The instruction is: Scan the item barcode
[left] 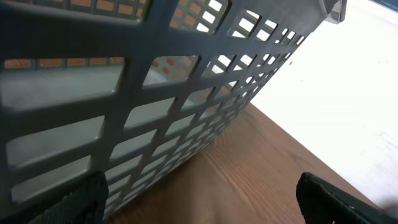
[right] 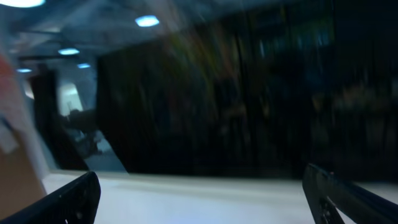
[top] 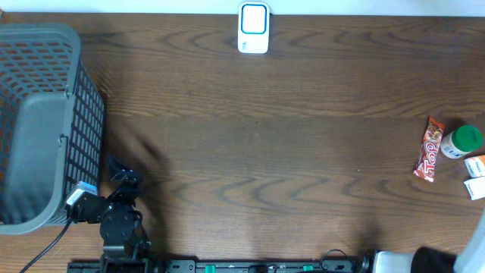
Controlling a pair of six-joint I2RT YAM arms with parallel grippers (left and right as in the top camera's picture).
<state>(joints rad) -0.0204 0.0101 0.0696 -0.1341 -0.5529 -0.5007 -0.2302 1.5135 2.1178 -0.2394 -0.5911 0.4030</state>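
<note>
A white and blue barcode scanner (top: pixel 254 27) stands at the table's far edge, in the middle. At the right edge lie a red Top candy bar (top: pixel 430 149), a green-lidded white bottle (top: pixel 461 141) and two small boxes (top: pixel 476 165). My left gripper (left: pixel 199 208) is open and empty, low over the wood beside the grey basket's mesh wall (left: pixel 155 93). In the overhead view it (top: pixel 120 173) sits at the near left. My right gripper (right: pixel 205 199) is open with nothing between its fingers, and its view is blurred and points away from the table.
The grey mesh basket (top: pixel 87 129) fills the left side of the table. The right arm (top: pixel 424 262) shows only at the bottom right corner. A black cable (top: pixel 45 246) runs from the left wrist.
</note>
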